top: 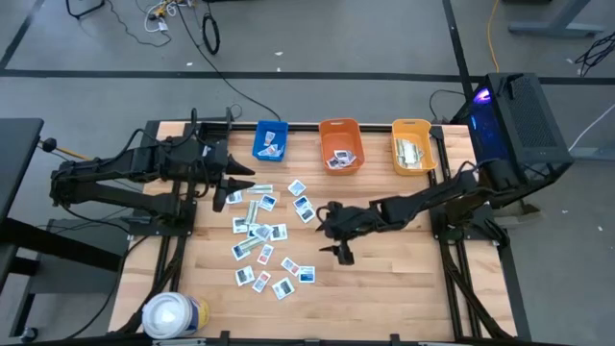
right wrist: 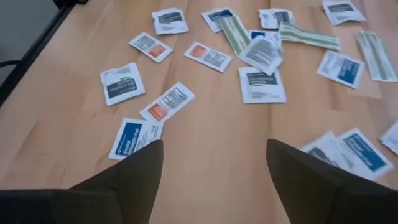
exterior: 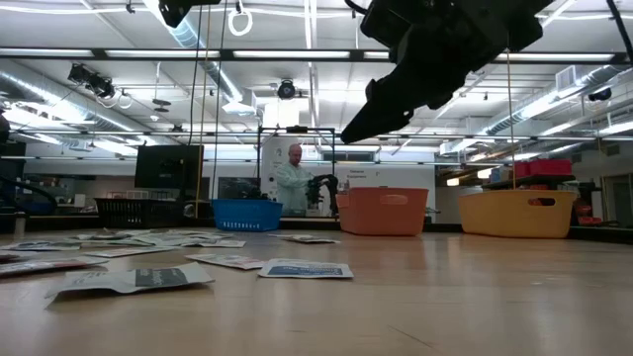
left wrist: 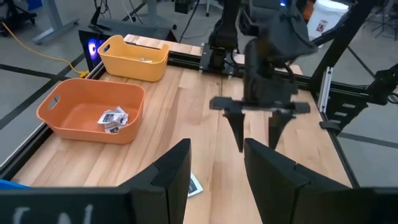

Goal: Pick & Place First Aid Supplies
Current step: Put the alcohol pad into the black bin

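Wooden tabletop [top: 384, 279] is basically a sorting station: three bins lined up along the 12 o'clock edge, blue bin [top: 271, 140], orange bin [top: 340, 145], yellow bin [top: 413, 146], each already with a few items in, so I'd guess packets get sorted by kind. The first aid supplies [top: 264, 235] are scattered loose at roughly 9 o'clock from the table's middle, flat on the wood, mostly apart, a few overlapping.

Right gripper [top: 341, 252] hangs over bare wood just at 3 o'clock of the pile, fingers spread wide and nothing between them; its wrist view looks down at a slant on packets like the blue-print packet [right wrist: 132, 138], so I'd say it's lining up a pick. Left gripper [top: 229, 185] hovers near the pile's 11 o'clock corner, about half open, empty as far as I can see.

Hard to make out: packet print is unreadable from above, bin contents are blobs. White-lidded tub [top: 171, 315] sits at the 7 o'clock corner. A person [exterior: 293, 180] stands far back in the room.
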